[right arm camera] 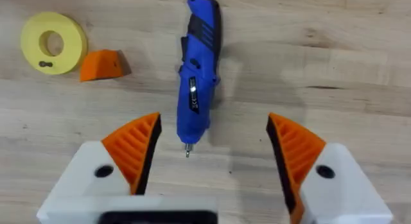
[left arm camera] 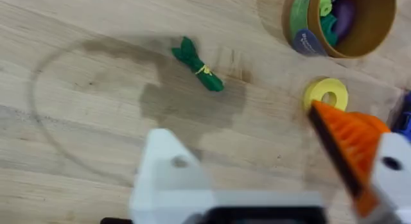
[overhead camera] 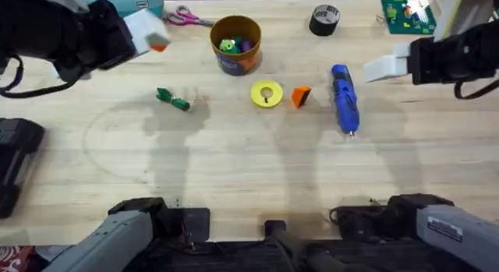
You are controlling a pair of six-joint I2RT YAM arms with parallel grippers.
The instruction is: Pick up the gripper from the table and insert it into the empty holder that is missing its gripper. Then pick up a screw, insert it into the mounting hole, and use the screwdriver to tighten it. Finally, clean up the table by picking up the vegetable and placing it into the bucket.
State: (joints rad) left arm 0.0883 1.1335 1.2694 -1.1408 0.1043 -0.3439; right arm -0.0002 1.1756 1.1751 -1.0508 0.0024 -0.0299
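The gripper (overhead camera: 301,96) lies on the wooden surface (overhead camera: 249,171) just right of centre in the overhead frame, between a flat yellow disc (overhead camera: 267,94) on its left and the screwdriver (overhead camera: 344,98) on its right. It sits just beside the disc and apart from the screwdriver. It looks like a small, rigid plastic wedge, probably very light, so a slight nudge could send it sliding on the smooth wood. Its sloped faces may squirt out of a pinch; the safer hold is likely across its two flat parallel sides, low down near the surface.

The right claw (right arm camera: 210,163) hangs above the surface with both orange ribbed pads (right arm camera: 131,150) spread wide and nothing between them; the silver tip of the screwdriver points into the gap from above. The gripper appears at the upper left of the right wrist frame, beside the disc.

The left claw (left arm camera: 270,179) is also spread and empty. One of its white mounts carries an orange pad (left arm camera: 347,144), while the other, the holder (left arm camera: 170,166), shows bare white plastic with a small mounting hole.

The vegetable (overhead camera: 172,99) lies left of centre, soft-looking and thin. The bucket (overhead camera: 235,44) stands at upper centre, already holding a few toys.
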